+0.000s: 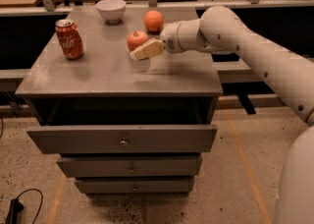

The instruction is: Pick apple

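The apple (137,39), reddish-pink with a small nub on top, sits near the middle of the grey cabinet top (98,73). My gripper (139,52) reaches in from the right on the white arm. Its cream fingers lie right in front of the apple, overlapping its lower right side, a little above the surface. I cannot tell whether they touch the apple.
An orange round fruit (153,20) sits behind the apple. A white bowl (111,10) stands at the back. A red soda can (68,39) stands at the left. The cabinet's top drawer (122,138) juts out slightly. A wooden bench lies behind.
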Controlling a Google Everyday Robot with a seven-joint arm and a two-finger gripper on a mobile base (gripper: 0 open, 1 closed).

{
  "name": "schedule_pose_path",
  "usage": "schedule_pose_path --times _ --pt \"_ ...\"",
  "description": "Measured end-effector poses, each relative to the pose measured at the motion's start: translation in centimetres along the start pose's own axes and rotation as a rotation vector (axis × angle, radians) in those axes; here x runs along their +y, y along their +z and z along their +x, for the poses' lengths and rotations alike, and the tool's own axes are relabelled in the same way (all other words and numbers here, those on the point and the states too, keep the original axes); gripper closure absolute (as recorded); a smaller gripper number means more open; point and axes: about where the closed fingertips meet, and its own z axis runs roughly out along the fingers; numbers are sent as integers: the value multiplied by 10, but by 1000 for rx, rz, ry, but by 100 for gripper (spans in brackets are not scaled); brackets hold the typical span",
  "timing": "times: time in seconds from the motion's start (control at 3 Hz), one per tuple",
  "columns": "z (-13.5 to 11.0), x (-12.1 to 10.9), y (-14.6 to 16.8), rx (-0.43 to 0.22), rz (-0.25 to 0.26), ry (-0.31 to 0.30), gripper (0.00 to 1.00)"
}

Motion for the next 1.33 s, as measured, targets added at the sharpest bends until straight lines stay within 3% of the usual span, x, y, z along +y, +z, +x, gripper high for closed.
schedule_pose_path --times 0.33,1.0,1.33 --pt "0 5 23 -6 -24 -5 0" --pt "6 18 43 -47 -85 0 49" --pt "0 23 26 -91 -92 -17 73"
